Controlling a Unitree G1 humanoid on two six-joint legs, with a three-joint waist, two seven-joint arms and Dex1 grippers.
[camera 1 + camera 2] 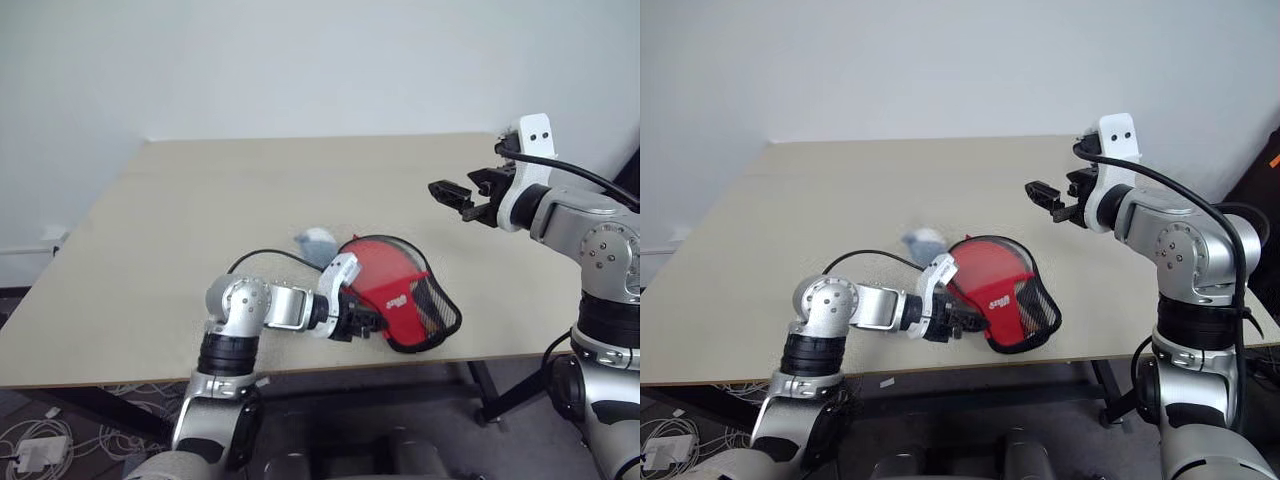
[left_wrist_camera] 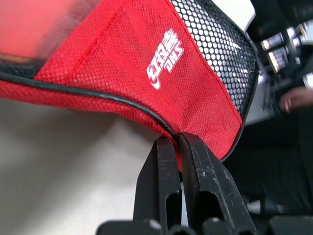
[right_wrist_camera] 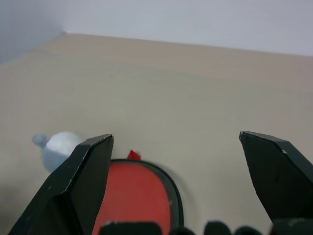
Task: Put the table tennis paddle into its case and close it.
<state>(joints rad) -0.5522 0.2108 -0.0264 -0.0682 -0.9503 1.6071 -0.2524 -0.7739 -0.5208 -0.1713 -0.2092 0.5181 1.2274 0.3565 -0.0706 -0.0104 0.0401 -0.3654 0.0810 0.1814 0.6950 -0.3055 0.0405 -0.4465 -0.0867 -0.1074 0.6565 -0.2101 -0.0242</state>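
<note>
The table [image 1: 200,230] is the biggest thing before me, pale and wide. The case [image 1: 395,290] lies on it near its front edge, red side up with the white logo showing, black mesh end toward that edge. Through the case's far part I see a round red face that may be the paddle [image 3: 134,196], but I cannot tell whether it sits fully inside. My left claw [image 2: 177,147] is clamped on the case's near edge, its 2 fingers [image 2: 159,181] pinched together over the black piping. My right claw [image 1: 452,195] hovers above the table, beyond the case and apart from it, fingers spread wide around nothing. A small pale grey lump [image 1: 315,240] rests just left of the case's far end.
</note>
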